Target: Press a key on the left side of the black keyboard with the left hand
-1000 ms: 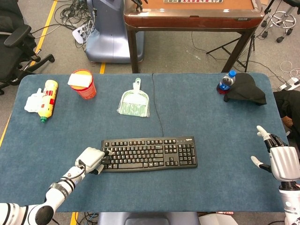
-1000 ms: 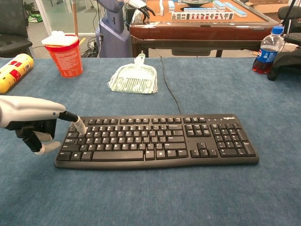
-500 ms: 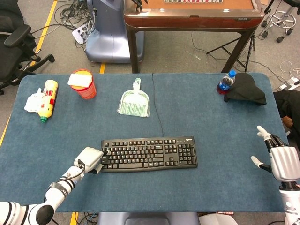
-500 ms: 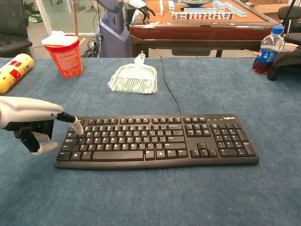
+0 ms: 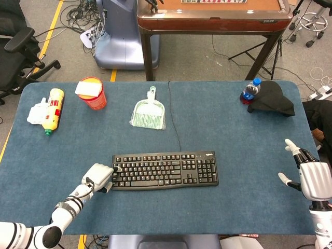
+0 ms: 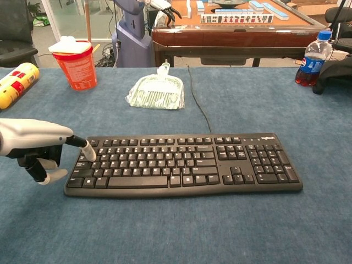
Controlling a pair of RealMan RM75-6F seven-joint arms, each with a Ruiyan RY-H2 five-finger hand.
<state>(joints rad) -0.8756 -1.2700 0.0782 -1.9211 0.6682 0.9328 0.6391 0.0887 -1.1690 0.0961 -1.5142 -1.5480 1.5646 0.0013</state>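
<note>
The blue-covered table (image 5: 62, 155) is taking up most of both views, and the black keyboard (image 5: 165, 170) is sitting flat near its front edge, roughly centred, with its cable running toward the back.

The left hand (image 6: 34, 147) is hanging at the keyboard's left end, mostly curled in with one finger (image 6: 86, 149) sticking out and pointing down at the far-left column of keys. Compared with a second ago that fingertip has barely moved: it's a little lower, and it's still over the same far-left keys. Can't tell from here if it's touching a key or just floating over it. So the press is probably either just starting or still getting lined up; the hand looks like it's easing down, not pulling out.

The right hand (image 5: 310, 176) is parked well apart at the table's right edge, fingers spread, holding nothing.

Smaller stuff at the back: red cup (image 6: 75, 63), dustpan (image 6: 157, 89), yellow bottle (image 5: 53, 109), soda bottle (image 6: 313, 59).
</note>
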